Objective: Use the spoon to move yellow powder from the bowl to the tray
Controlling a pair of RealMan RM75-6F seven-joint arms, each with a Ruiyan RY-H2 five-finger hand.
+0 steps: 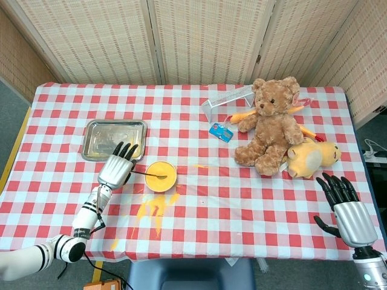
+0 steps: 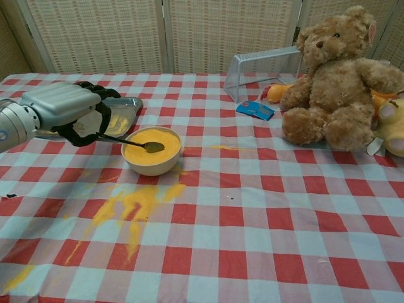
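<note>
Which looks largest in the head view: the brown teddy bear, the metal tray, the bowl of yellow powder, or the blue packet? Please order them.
1. brown teddy bear
2. metal tray
3. bowl of yellow powder
4. blue packet

The differences are plain; no two look alike.

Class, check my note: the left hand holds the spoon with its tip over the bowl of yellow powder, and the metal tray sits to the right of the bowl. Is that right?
Not quite. The tray sits left of the bowl, behind the left hand, as the head view shows. The rest stands: that hand holds the spoon with its tip over the yellow powder.
</note>
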